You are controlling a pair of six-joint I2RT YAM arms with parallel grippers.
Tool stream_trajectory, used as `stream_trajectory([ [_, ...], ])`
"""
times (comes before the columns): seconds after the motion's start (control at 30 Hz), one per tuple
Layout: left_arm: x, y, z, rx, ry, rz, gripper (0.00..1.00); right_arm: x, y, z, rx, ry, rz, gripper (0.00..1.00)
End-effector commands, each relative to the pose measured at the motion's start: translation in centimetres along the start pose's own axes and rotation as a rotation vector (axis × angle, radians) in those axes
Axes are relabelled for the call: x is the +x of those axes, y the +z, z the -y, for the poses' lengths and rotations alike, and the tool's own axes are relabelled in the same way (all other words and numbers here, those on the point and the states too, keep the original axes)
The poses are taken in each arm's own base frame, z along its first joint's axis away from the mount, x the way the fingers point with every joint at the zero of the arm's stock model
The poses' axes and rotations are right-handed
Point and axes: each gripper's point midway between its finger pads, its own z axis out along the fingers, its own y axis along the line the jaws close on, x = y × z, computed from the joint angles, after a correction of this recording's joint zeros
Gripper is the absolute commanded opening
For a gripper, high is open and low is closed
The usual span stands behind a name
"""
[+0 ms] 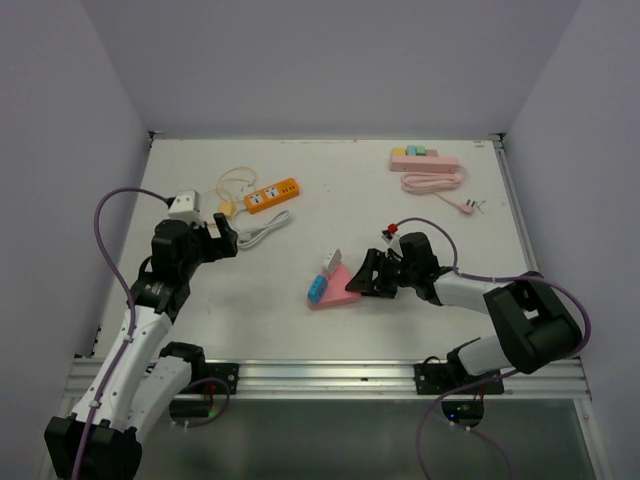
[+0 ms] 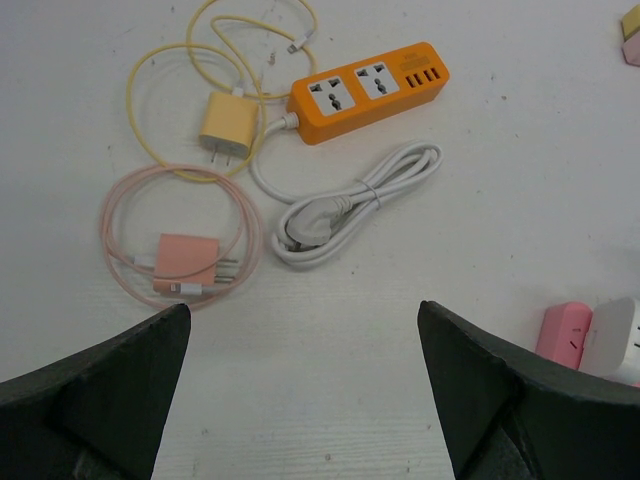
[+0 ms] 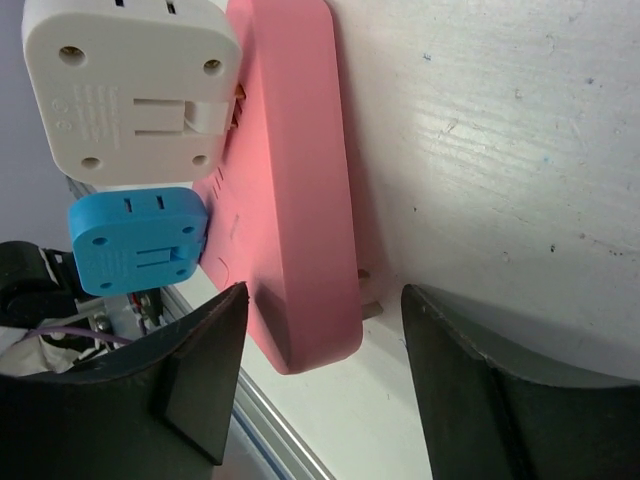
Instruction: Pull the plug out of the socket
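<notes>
The right end effector (image 3: 322, 300) is released, its two fingers (image 3: 190, 380) spread either side of the near end of a pink power strip (image 3: 290, 180). I cannot tell whether either finger touches it. Two plugs sit side by side in the strip's face: a blue plug (image 3: 140, 240) closer to the fingers and a white plug (image 3: 130, 90) just beyond it. The strip lies on the counter (image 1: 250, 290) near the middle, toward the front edge.

The left end effector (image 2: 305, 320) is also released, its fingers wide apart above bare counter on the left side. Ahead of it lie a pink charger (image 2: 185, 262) ringed by its coiled cable, a yellow charger (image 2: 228, 125), a bundled white cord (image 2: 350, 205) and an orange power strip (image 2: 368, 88).
</notes>
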Motion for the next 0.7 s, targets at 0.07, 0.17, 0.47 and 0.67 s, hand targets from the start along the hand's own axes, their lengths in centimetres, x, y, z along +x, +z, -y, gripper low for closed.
stream_trajectory([
  [0.07, -0.7, 0.2, 0.7, 0.038, 0.024, 0.032, 1.0, -0.7, -0.6, -0.6, 0.022, -0.095, 0.01, 0.72],
  [0.17, -0.6, 0.3, 0.9, 0.048, 0.026, 0.028, 1.0, -2.1, -0.6, -1.0, 0.034, -0.159, 0.005, 0.76],
  [0.47, -0.5, 0.4, 0.9, 0.053, 0.027, 0.023, 1.0, -5.1, 1.9, -1.2, -0.023, -0.164, -0.054, 0.77],
  [0.67, -0.4, 0.5, 0.9, 0.055, 0.028, 0.018, 1.0, -4.1, 2.6, -1.8, -0.108, -0.165, -0.141, 0.75],
])
